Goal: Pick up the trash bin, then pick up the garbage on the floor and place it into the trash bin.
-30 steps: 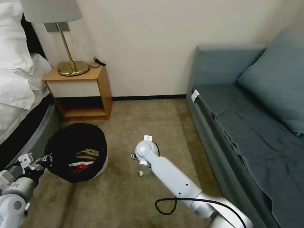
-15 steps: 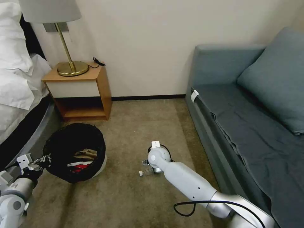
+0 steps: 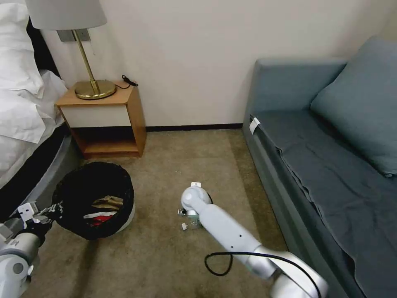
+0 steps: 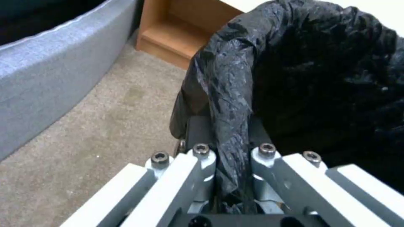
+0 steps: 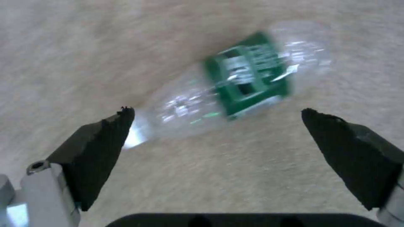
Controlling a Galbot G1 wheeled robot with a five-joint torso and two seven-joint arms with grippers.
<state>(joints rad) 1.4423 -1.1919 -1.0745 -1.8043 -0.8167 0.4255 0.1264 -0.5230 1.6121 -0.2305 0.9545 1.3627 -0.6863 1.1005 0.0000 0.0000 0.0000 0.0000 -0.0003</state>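
The right hand (image 5: 216, 115) hangs just above the carpet (image 5: 75, 47) with its black fingers (image 5: 99, 142) spread wide around a small clear bottle (image 5: 235, 82) lying on its side; the green label's print is too blurred to read. The left hand (image 4: 229, 148) is clamped on the black bag lining the trash bin (image 3: 93, 198), which holds a brown paper bag (image 3: 108, 202) and a red-and-white packet (image 3: 98, 216), near the nightstand (image 3: 103, 120).

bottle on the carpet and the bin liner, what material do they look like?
Bottle: looks like thin clear plastic, glossy, with glints along its body; the green label is printed, paper or film unclear. Bin liner: thin black plastic film, crinkled and faintly shiny, bunched between the left gripper's fingers.
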